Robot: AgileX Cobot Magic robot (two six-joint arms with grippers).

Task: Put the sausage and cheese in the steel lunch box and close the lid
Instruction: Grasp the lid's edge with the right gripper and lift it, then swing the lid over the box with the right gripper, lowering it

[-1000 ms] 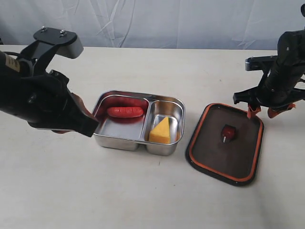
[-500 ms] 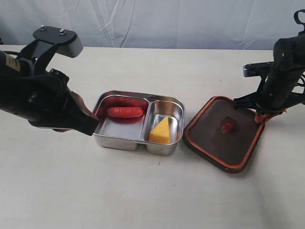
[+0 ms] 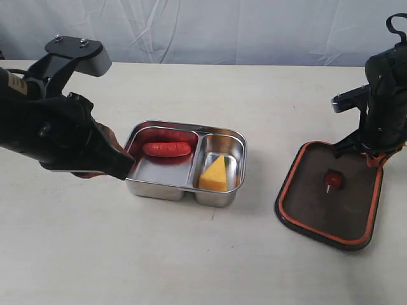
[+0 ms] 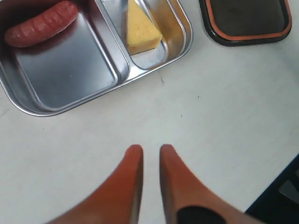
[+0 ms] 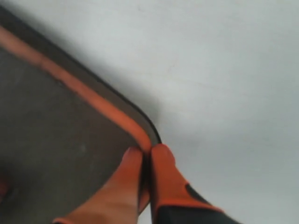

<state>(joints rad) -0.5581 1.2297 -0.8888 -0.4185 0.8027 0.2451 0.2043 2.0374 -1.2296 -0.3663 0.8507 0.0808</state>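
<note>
Sitting uncovered on the table (image 3: 210,260) in the exterior view, the steel lunch box (image 3: 184,192) is holding the sausage (image 3: 166,149) in its larger compartment and the cheese (image 3: 214,174) in its smaller one. The lid (image 3: 318,210) is lying seal-side up well to the right of the box, red valve tab (image 3: 331,180) showing. The right gripper (image 3: 372,155) is meeting the lid's far edge. The left gripper (image 3: 117,159) is hovering just beside the box's left end.

Left wrist view: the left gripper (image 4: 150,149) is hanging over bare table (image 4: 224,116) near the box (image 4: 93,93), its fingers standing slightly parted and gripping nothing. The sausage (image 4: 42,23) and cheese (image 4: 142,30) are resting in separate compartments; the lid (image 4: 247,18) is lying apart from the box.

Right wrist view: the right gripper (image 5: 145,150) is pinching the lid (image 5: 51,121) at a rounded corner, fingers closed on the orange seal rim (image 5: 70,79). Whether the lid is lifting off the table (image 5: 210,70) cannot be told.
</note>
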